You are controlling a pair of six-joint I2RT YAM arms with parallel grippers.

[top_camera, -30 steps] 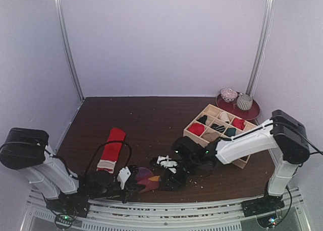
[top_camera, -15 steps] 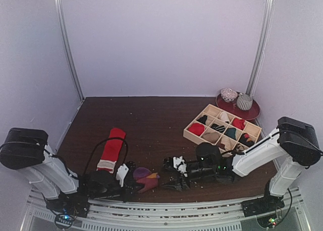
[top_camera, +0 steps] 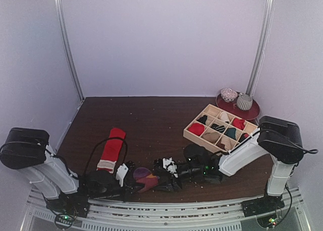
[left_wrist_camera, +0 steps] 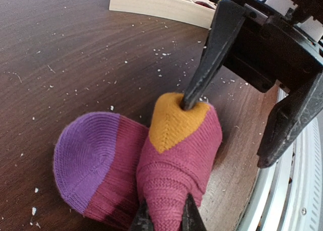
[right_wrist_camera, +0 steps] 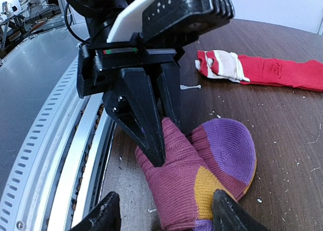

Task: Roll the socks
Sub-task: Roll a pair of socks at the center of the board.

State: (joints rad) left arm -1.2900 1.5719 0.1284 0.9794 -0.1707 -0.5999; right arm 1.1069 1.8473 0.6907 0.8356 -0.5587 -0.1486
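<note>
L gripper (left_wrist_camera: 164,220): jaws clamped together on the magenta sock (left_wrist_camera: 176,155), biting the rolled magenta end at 6 o'clock in L wrist view. From R wrist view we see its 2 black fingers (right_wrist_camera: 150,132) dug into the fabric from 11 o'clock.

R gripper (right_wrist_camera: 164,216): jaws apart, straddling the same sock w/o gripping it. In L wrist view 1 finger tip presses the orange heel patch at 12 o'clock of the bundle. The other finger stands just beside the sock at 3 o'clock; we can't tell if it touches.

The sock is bunched up, partly rolled, w/ its purple cap at 9 o'clock in L wrist view. It lies on the table (top_camera: 151,117) by the near edge, approx 6 o'clock in top view, between the 2 grippers.

Red sock (top_camera: 112,149): flat and stretched out, at 10 o'clock from the magenta 1. It's apart from it, w/ the pale striped cuff toward the near edge.

Outward: R arm (top_camera: 242,158) comes in low from 3 o'clock and L arm (top_camera: 50,173) from 8 o'clock. A wooden divider box (top_camera: 187,133) w/ balled items sits at 3 o'clock on the table. A red plate (top_camera: 255,112) w/ 2 patterned round items (top_camera: 228,94) sits at 2 o'clock. White specks dot the tabletop.
</note>
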